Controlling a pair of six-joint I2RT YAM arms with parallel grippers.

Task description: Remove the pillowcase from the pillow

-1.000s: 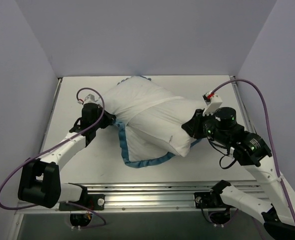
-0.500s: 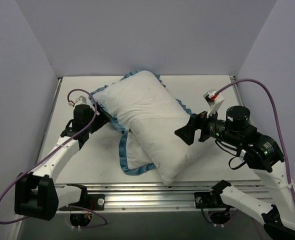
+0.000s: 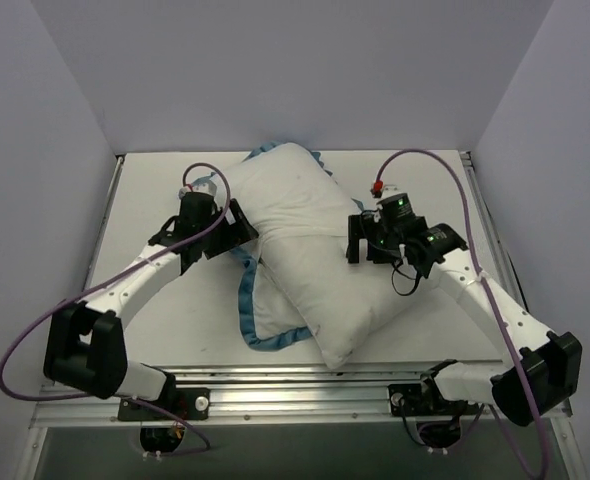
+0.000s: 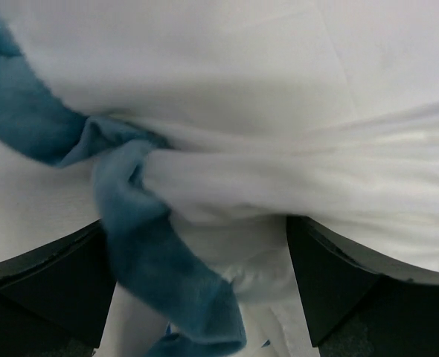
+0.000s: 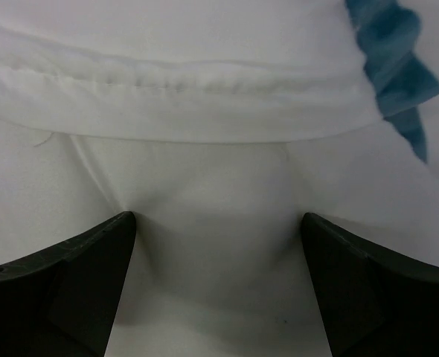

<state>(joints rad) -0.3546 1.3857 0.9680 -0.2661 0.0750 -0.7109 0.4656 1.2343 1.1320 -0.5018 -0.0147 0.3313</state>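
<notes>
Altogether one pillow [image 3: 310, 215], one pillowcase [image 3: 246, 300], left pincer [image 3: 238, 228], right pincer [image 3: 359, 238], both spread.

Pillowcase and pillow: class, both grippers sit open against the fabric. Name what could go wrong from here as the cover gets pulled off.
1. The left gripper faces the blue ruffle of the pillowcase bunched with white cloth. Closing may pinch the pillow too, so a pull drags both.
2. The right gripper faces almost only white fabric, so it may grab the wrong layer.
3. The pillow's near corner lies close to the near edge of the table. A pull might tip it off.
</notes>
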